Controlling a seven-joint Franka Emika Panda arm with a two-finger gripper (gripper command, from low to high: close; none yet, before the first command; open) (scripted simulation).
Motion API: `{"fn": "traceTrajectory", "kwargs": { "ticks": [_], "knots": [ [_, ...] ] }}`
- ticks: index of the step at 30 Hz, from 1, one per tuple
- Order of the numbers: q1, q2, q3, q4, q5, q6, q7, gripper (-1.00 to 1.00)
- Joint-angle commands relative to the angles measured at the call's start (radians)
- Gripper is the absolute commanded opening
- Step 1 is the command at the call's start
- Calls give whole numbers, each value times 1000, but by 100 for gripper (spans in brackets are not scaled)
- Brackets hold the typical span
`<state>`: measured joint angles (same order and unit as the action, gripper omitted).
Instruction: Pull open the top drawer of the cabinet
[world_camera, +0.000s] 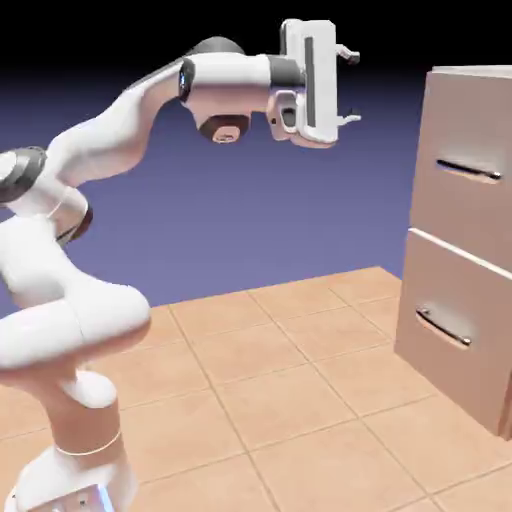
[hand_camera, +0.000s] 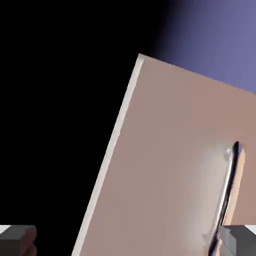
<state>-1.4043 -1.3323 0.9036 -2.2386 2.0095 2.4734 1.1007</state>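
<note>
My gripper (world_camera: 349, 85) hangs wide open and empty; the top drawer (world_camera: 470, 170) sits at three o'clock, well apart. I'd judge it rigid, sliding stiffly; grasp its thin handle (world_camera: 468, 170) mid-bar

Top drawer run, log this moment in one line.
pincer: open, empty | top drawer: shut | handle: untouched | pincer short of cabinet, above handle level

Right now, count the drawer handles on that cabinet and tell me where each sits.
2. The top drawer's dark bar handle sits high on the cabinet; the bowed silvery handle sits on the lower drawer front. Other cabinet faces are hidden.
</note>
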Motion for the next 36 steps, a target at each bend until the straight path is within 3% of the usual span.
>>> {"fn": "traceTrajectory", "kwargs": {
  "ticks": [1,16,23,24,36],
  "knots": [
    [-31,-17,20,12,44,-12,8,0],
    [-485,-261,309,196,688,-193,123,0],
    [-611,-247,330,390,704,-124,152,0],
    [-611,-247,330,390,704,-124,152,-100],
    [-347,-282,277,-9,656,-260,101,-100]
  ]
}}
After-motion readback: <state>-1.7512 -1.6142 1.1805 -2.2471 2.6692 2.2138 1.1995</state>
